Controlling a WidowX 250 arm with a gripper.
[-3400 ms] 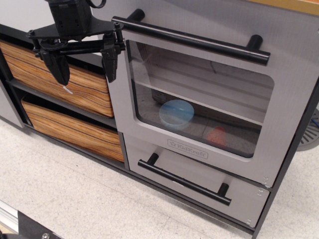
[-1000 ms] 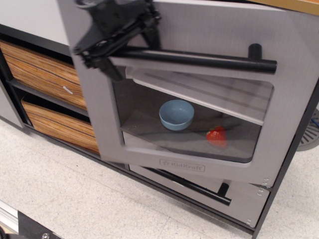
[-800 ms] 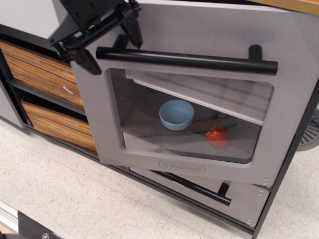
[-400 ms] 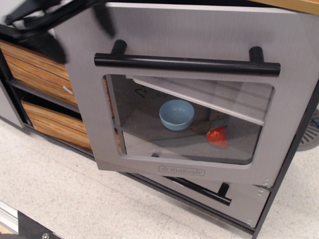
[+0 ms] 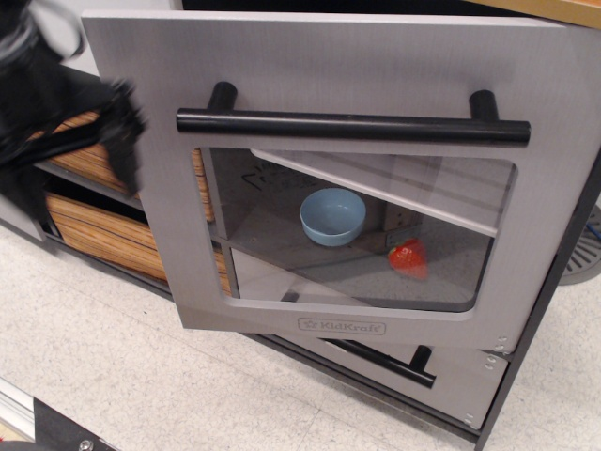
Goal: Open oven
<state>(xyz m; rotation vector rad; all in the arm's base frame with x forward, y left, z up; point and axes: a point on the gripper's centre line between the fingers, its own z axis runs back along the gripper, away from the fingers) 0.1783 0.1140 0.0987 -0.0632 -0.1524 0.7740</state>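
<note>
1 oven (image 5: 169, 207) w/ door ajar, 1 blue bowl (image 5: 332, 215), 1 red strawberry (image 5: 408, 257), 2 wood-grain drawers (image 5: 103, 235), 1 grey drawer (image 5: 460, 376), 2 black bar handles (image 5: 352, 126).

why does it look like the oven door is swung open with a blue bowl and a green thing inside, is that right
Not quite. The oven door is swung open and the blue bowl sits inside, but the thing beside it is red, not green, as the observation.image view shows through the window.

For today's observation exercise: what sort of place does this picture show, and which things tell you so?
Probably a toy play kitchen in a lab: a "KidKraft" oven with its door swung open, a blue bowl inside, and wood-grain drawers beside it.
</note>
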